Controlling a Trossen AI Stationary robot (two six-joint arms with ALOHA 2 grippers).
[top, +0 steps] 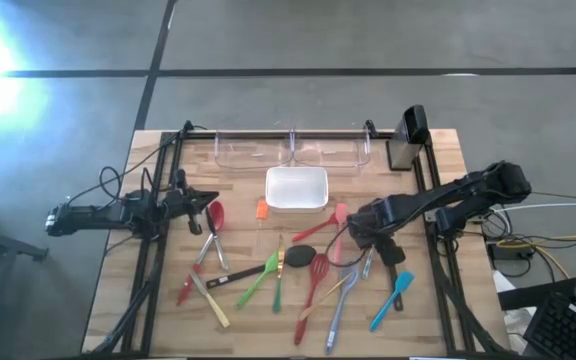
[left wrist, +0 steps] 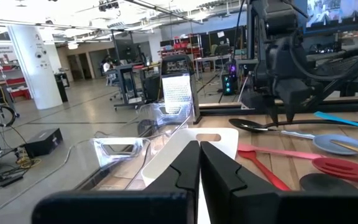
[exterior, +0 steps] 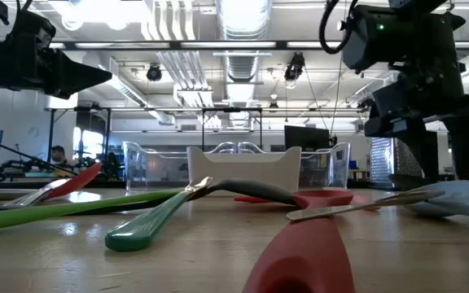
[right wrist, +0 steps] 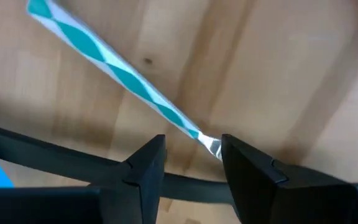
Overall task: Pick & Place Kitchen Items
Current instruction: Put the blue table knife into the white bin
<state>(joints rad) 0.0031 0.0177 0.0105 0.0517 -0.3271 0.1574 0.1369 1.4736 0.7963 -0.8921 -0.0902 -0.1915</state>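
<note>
Several long-handled kitchen items lie scattered on the wooden table (top: 148, 300). Among them are a red spoon (top: 215, 215), a green spatula (top: 258, 280), a red slotted spoon (top: 313, 285), a pink spatula (top: 323, 225) and a blue spatula (top: 393, 300). My right gripper (right wrist: 193, 146) points down, open, over a metal spoon with a teal-and-white handle (right wrist: 123, 74). The spoon's thin metal neck (right wrist: 209, 144) shows between the fingertips. I cannot see that they touch it. My left gripper (left wrist: 199, 146) is shut and holds nothing. It stays level above the table's left side (top: 211, 200).
A white square dish (top: 296, 188) stands at the table's middle, with clear plastic bins (top: 290, 150) along the far edge behind it. A metal grater (top: 405, 150) stands at the far right. Dark frame rails (top: 433, 250) run down both sides of the table.
</note>
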